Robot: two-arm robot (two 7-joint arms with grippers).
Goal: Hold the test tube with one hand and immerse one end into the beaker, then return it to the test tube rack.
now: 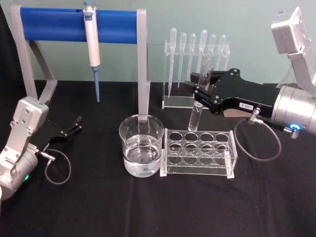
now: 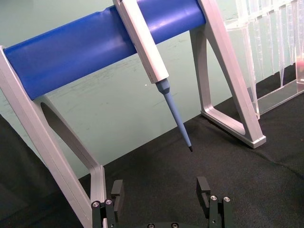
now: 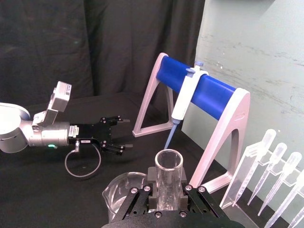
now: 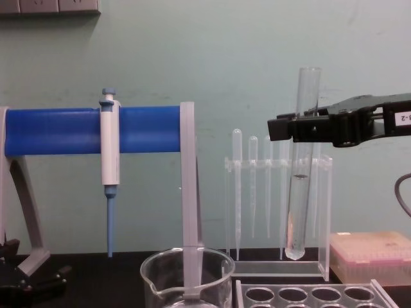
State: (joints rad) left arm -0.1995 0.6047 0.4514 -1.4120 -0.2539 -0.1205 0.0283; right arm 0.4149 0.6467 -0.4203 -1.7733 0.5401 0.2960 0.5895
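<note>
Jaws of our right gripper (image 1: 201, 88) clamped on the upright test tube (image 1: 196, 115) just above the rack (image 1: 199, 169), we judge the dip is next: across left, then down into the beaker (image 1: 126, 143); our left gripper (image 1: 75, 125) sits parked, jaws apart.

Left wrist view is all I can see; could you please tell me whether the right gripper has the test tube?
Observer: Yes, the right gripper is shut on the test tube, holding it upright.
Operator: Thank you; is its lower end in the rack?
Observer: No, in the chest view its rounded end hangs higher than the rack's top, in no hole.
Operator: And where is the beaker, please?
Observer: It stands on the table beside the rack, on the robot's left of it, with clear liquid inside.
</note>
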